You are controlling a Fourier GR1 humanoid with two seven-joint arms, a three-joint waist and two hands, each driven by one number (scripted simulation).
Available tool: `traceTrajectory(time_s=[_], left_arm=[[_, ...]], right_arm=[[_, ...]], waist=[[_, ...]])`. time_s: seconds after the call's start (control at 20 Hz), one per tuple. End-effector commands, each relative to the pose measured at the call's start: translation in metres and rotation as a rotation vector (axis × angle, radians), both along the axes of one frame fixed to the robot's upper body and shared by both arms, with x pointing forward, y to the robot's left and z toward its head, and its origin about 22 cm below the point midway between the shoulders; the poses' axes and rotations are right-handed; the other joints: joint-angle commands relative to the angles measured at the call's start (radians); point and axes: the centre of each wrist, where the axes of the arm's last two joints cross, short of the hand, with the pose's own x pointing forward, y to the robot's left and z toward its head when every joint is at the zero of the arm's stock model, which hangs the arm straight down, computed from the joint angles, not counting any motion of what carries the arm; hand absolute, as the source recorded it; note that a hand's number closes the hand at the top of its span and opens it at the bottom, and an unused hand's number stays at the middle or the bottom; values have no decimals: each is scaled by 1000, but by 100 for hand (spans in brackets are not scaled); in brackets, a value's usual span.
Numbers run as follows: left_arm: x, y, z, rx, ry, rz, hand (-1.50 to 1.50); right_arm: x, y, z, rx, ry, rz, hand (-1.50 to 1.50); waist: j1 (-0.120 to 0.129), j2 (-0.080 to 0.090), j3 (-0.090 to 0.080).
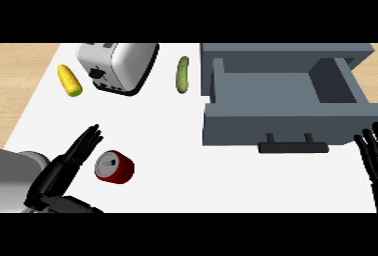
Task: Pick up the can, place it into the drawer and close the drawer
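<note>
Plainly our left hand (70,162), open with straight fingers, is the nearer one: the can (114,166) sits on the worktop (184,170) just to its right, well apart from the open drawer (273,127).

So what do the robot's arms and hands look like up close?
The left robot hand is black, with long, slim fingers, on a smooth, rounded grey forearm. Of the right robot hand only slender black fingers show at the view's edge. No cables or markings are visible.
</note>
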Motion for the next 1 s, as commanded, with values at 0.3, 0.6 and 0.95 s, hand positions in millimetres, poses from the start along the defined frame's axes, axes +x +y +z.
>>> traceTrajectory(time_s=[0.3, 0.6, 0.95], left_arm=[[4, 7, -27, 7, 35, -14, -150], [5, 12, -48, 7, 58, 25, -150], [8, 28, -67, -8, 98, 31, -150]], right_arm=[[2, 5, 17, 19, -17, 8, -150], [2, 12, 3, 1, -17, -12, -150], [-1, 8, 18, 12, -42, -1, -150]], waist=[[0, 0, 0], [-1, 0, 0], [-2, 0, 0]])
